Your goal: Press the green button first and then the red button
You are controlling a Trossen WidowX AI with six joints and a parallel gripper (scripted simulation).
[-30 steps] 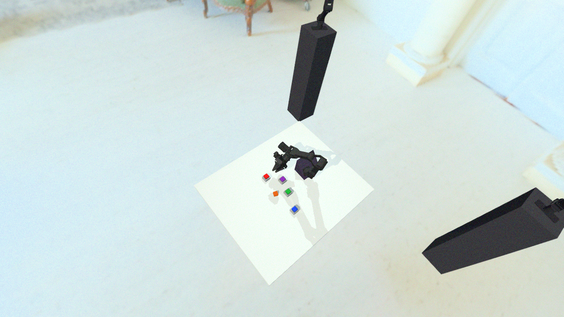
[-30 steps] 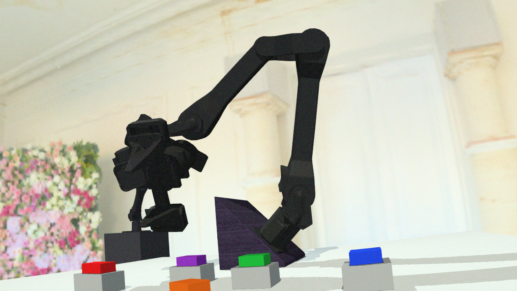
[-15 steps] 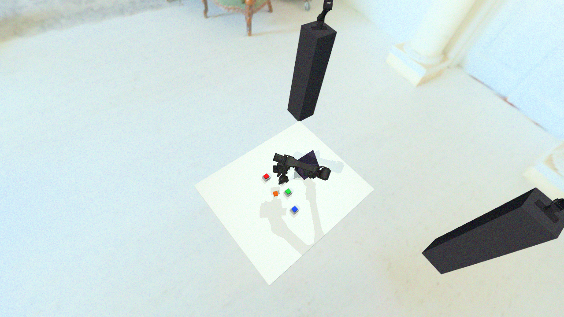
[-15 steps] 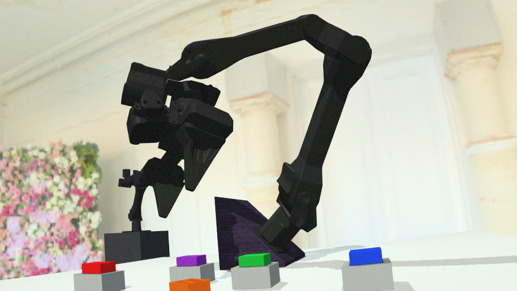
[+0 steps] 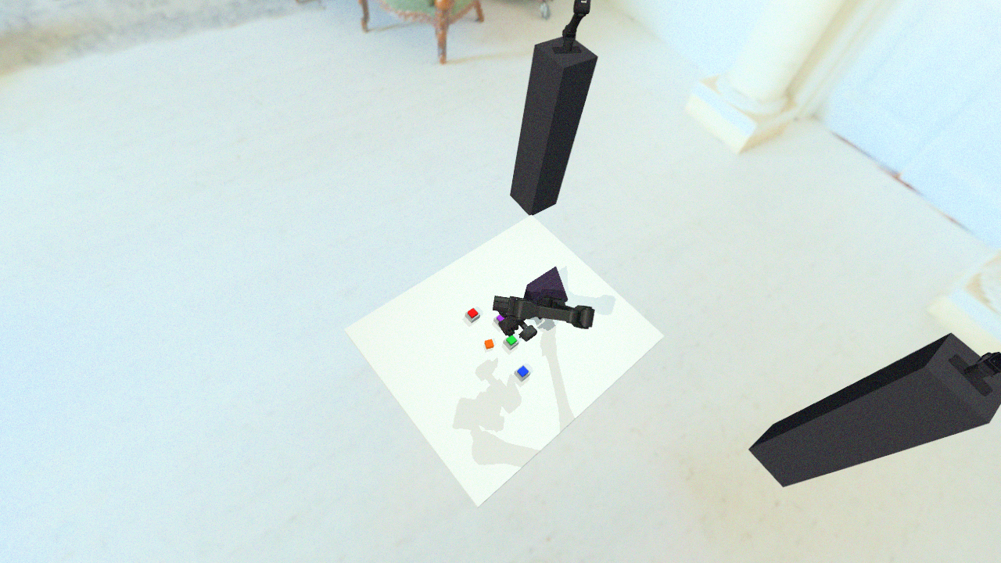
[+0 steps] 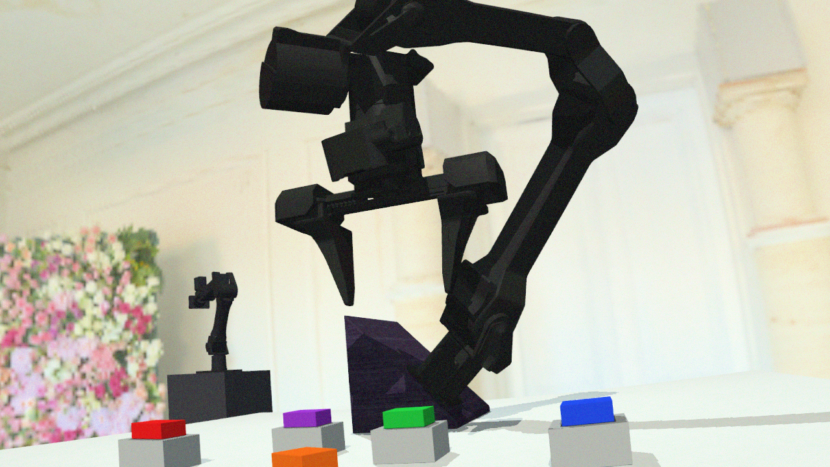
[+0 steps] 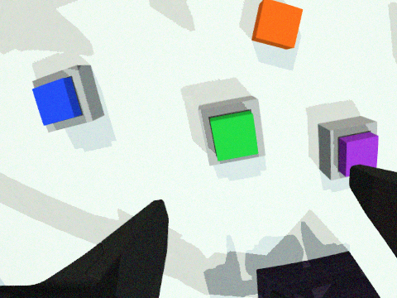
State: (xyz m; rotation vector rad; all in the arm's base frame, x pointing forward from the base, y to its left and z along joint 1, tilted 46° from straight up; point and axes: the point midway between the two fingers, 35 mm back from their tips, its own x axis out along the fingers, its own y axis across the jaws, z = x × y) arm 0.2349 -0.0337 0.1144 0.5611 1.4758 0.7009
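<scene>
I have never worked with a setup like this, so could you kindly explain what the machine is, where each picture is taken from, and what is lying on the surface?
It is one black jointed robot arm ending in a gripper with two pointed fingers, open wide and holding nothing. One picture looks down from high above, one looks up from table level, and one comes from a camera on the wrist, looking down between the fingers. On the white surface sit four push-buttons on grey bases: green, red, blue and purple. An orange block lies there too. The gripper hangs above the green button without touching it.
</scene>
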